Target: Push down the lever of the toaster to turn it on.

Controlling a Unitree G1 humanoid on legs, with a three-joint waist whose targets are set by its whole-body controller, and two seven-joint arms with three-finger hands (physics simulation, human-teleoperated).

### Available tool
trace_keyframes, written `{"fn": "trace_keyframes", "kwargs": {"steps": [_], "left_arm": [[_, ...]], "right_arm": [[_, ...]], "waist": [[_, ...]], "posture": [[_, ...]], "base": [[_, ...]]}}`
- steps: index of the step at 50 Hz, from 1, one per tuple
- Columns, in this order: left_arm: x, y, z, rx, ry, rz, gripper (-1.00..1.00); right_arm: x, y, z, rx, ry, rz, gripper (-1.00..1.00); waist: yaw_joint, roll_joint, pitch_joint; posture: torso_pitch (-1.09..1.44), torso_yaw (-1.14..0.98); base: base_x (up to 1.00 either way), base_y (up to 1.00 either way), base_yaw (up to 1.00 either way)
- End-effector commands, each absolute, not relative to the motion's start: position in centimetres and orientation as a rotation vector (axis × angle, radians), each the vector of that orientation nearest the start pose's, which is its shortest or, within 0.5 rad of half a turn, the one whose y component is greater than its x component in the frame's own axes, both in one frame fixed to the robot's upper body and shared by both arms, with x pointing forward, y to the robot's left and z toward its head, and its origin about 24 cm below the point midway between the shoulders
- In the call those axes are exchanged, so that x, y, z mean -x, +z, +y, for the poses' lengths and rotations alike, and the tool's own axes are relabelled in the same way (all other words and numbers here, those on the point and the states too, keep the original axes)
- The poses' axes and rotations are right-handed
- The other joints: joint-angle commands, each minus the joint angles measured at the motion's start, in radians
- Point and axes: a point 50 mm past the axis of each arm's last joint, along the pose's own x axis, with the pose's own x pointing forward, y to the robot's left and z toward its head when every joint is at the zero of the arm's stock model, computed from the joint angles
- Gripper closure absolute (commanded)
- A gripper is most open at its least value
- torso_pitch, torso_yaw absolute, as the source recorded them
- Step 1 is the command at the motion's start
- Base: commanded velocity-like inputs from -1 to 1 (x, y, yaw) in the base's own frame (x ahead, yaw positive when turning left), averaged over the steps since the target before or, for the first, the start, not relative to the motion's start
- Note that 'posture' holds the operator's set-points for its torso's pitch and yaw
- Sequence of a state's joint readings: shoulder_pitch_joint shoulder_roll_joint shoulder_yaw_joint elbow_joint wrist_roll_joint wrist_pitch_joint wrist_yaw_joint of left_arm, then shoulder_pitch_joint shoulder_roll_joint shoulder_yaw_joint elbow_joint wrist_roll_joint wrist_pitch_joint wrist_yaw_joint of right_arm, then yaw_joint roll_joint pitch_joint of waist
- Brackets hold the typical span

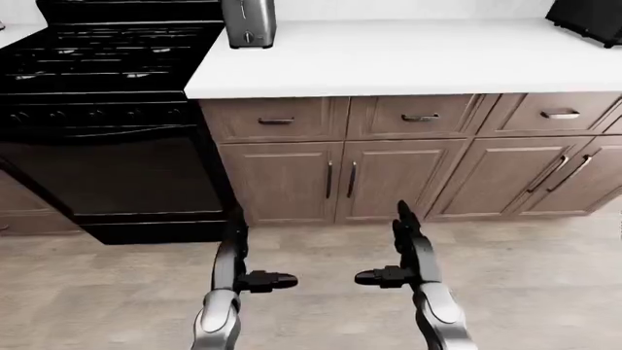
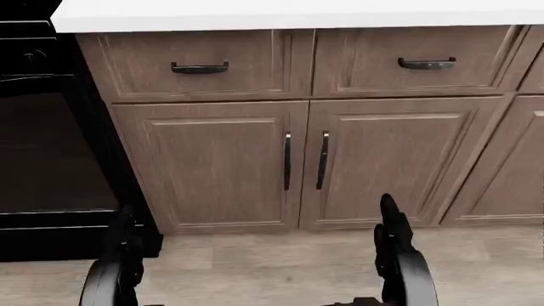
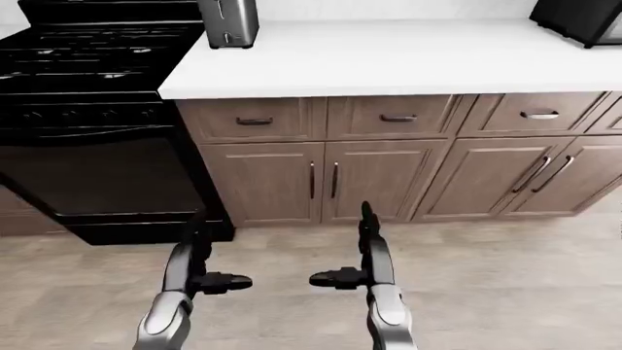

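Both hands are hanging low over the wood-look floor, well short of the cabinets. Left hand and right hand are each pointing fingers up toward the cabinet doors with a thumb sticking inward toward the other hand; fingers are standing open, gripping nothing.

Toaster is sitting well above and slightly right of the left hand, on the white table at its left end, right beside the black stove. A small dark lever is showing low on the toaster's facing end; whether it is up or down, cannot tell.

Between the hands and the toaster, the drawer row and double cabinet doors are standing, with the table edge overhanging them. A dark appliance is sitting far up-right of the right hand, cut off by the frame.

Head view is looking lower: only drawers, doors, stove side and the table's edge strip are showing, no toaster; the right hand is appearing as a dark shape at bottom, the left hand dim against the stove. The eye views are giving the table top and stove burners.
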State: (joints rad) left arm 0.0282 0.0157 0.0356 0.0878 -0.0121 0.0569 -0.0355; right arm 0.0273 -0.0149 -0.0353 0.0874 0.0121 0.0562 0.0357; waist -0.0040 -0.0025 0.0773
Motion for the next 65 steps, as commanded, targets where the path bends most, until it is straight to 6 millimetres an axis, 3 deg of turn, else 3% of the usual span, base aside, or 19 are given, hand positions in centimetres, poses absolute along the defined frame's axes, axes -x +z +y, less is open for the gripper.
{"fn": "trace_keyframes", "kwargs": {"steps": [1,3,5,8,15,16,20,23,26,27,30,40,43,45,48,52,55,57,65], "left_arm": [[-25.32,4.32,15.94,-0.012,-0.004,-0.005,-1.0],[-25.34,4.22,15.96,-0.014,-0.003,-0.005,-1.0],[-25.36,4.16,15.99,-0.013,-0.004,-0.006,-1.0],[-25.3,4.29,15.96,-0.013,-0.006,-0.006,-1.0],[-25.23,4.37,15.97,-0.012,-0.005,-0.005,-1.0],[-25.28,4.14,16.01,-0.013,-0.004,-0.003,-1.0],[-25.27,4.12,16.03,-0.014,-0.001,-0.002,-1.0],[-25.31,4.03,16.1,-0.01,-0.003,0.002,-1.0],[-25.36,3.97,16.07,-0.012,-0.003,0.004,-1.0],[-25.35,4.0,16.08,-0.012,-0.003,0.004,-1.0],[-25.29,3.99,16.05,-0.013,-0.003,0.007,-1.0],[-25.28,4.09,16.02,-0.02,-0.001,0.006,-1.0],[-25.37,3.88,16.06,-0.02,0.0,0.006,-1.0],[-25.35,3.88,16.05,-0.022,0.0,0.006,-1.0],[-25.37,3.83,16.08,-0.024,0.003,0.005,-1.0],[-25.29,3.93,16.04,-0.024,0.002,0.005,-1.0],[-25.31,4.02,16.02,-0.024,0.0,0.006,-1.0],[-25.32,3.91,16.04,-0.023,0.0,0.006,-1.0],[-25.3,3.96,16.04,-0.023,0.001,0.005,-1.0]], "right_arm": [[-25.42,4.02,-16.09,0.01,-0.002,-0.001,-1.0],[-25.36,4.09,-16.08,0.013,-0.001,0.002,-1.0],[-25.46,4.06,-16.23,0.009,-0.008,-0.002,-1.0],[-25.31,4.21,-16.13,0.012,-0.007,-0.002,-1.0],[-25.39,4.07,-16.21,0.015,-0.008,0.001,-1.0],[-25.41,4.01,-16.24,0.013,-0.008,0.002,-1.0],[-25.5,3.85,-16.31,0.019,-0.013,0.01,-1.0],[-25.4,4.07,-16.31,0.016,-0.014,0.009,-1.0],[-25.35,4.09,-16.32,0.018,-0.019,0.01,-1.0],[-25.38,4.04,-16.35,0.016,-0.018,0.011,-1.0],[-25.47,3.84,-16.44,0.018,-0.02,0.012,-1.0],[-25.36,4.03,-16.4,0.02,-0.019,0.013,-1.0],[-25.39,4.01,-16.41,0.02,-0.017,0.013,-1.0],[-25.4,4.0,-16.4,0.021,-0.016,0.014,-1.0],[-25.42,3.87,-16.43,0.022,-0.014,0.014,-1.0],[-25.4,3.98,-16.41,0.022,-0.015,0.014,-1.0],[-25.37,3.99,-16.4,0.022,-0.015,0.013,-1.0],[-25.4,4.0,-16.4,0.022,-0.014,0.013,-1.0],[-25.41,3.98,-16.4,0.023,-0.014,0.013,-1.0]], "waist": [[-0.002,-0.008,-0.001],[0.007,-0.001,-0.062],[0.006,-0.007,-0.017],[0.008,-0.008,-0.075],[0.008,-0.005,-0.08],[0.006,0.0,-0.098],[-0.001,-0.004,-0.078],[0.0,0.023,-0.079],[-0.001,0.085,-0.064],[0.005,0.045,-0.068],[0.005,0.055,-0.07],[0.007,-0.019,-0.066],[0.007,-0.065,-0.068],[-0.003,-0.034,-0.064],[-0.007,-0.053,-0.07],[-0.006,-0.023,-0.061],[-0.008,0.026,-0.057],[-0.006,0.099,-0.075],[0.003,0.015,-0.059]], "posture": [[0.0,0.0],[0.0,0.0],[0.0,0.0],[0.0,0.0],[0.0,0.0],[0.0,0.0],[0.0,0.0],[0.0,0.0],[0.0,0.0],[0.0,0.0],[0.0,0.0],[0.0,0.0],[0.0,0.0],[0.0,0.0],[0.0,0.0],[0.0,0.0],[0.0,0.0],[0.0,0.0],[0.0,0.0]], "base": [[0.0,0.0,0.0],[0.0,0.0,0.0],[0.0,0.0,0.0],[0.0,0.0,0.0],[0.0,0.0,0.0],[0.0,0.14,0.0],[0.0,0.24,0.0],[0.0,0.26,0.0],[0.0,0.26,0.0],[0.0,0.24,0.0],[0.0,0.25,0.0],[0.0,0.25,0.0],[0.0,0.25,0.0],[0.0,0.25,0.0],[0.0,0.26,0.0],[0.0,0.25,0.0],[0.0,0.25,0.0],[0.0,0.25,0.0],[0.0,0.25,0.0]]}}
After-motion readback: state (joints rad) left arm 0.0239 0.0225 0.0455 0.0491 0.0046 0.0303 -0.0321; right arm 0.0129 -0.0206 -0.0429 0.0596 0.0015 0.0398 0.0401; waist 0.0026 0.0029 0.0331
